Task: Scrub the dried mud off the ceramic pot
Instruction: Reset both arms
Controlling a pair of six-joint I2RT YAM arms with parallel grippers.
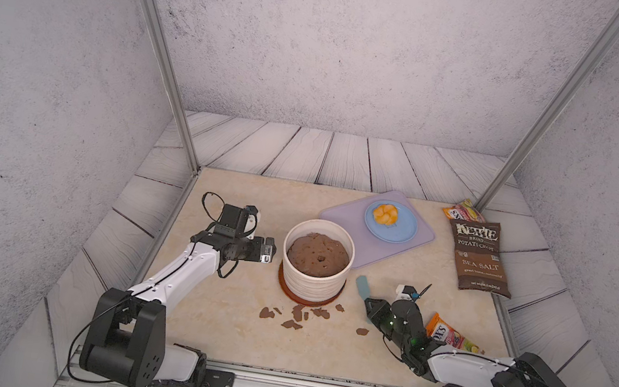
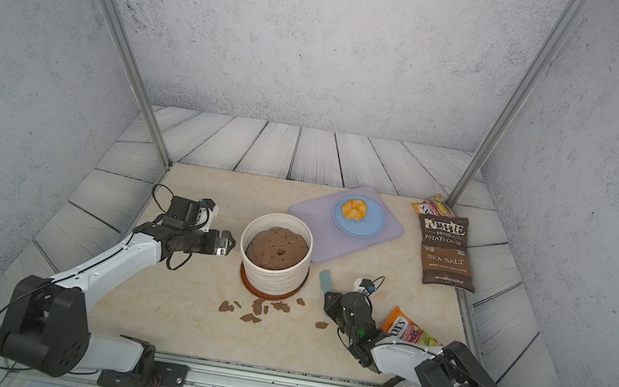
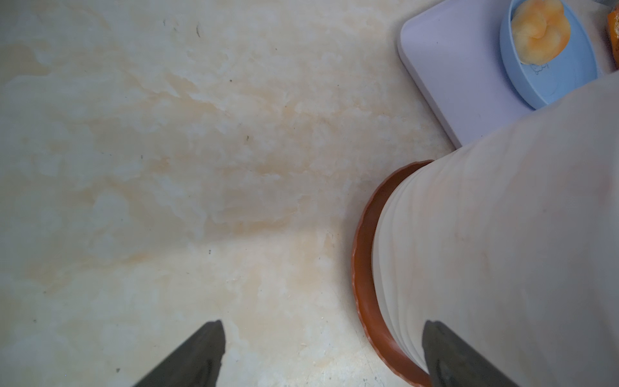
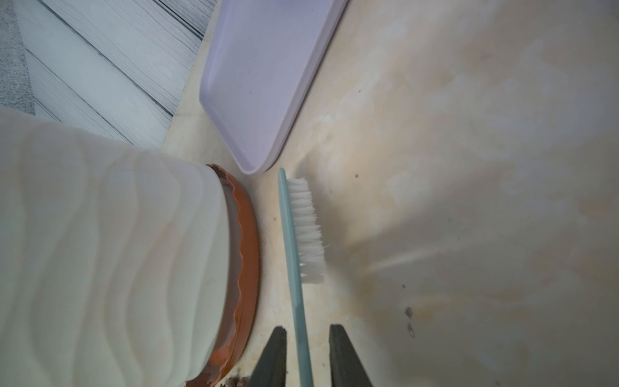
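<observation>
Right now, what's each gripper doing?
Left gripper: open, empty, beside the pot.
Right gripper: open, jaws apart around the brush handle, not clamping it.

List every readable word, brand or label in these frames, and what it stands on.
"KETTLE BRAND POTATO CHIPS": brown chip bag.
"SEA SALT": same bag, lower down.
"OXS": orange snack packet, the rest of its wording unreadable.
Fine print on the chip bag and the lettering on the rear snack packet: too blurred to read.
</observation>
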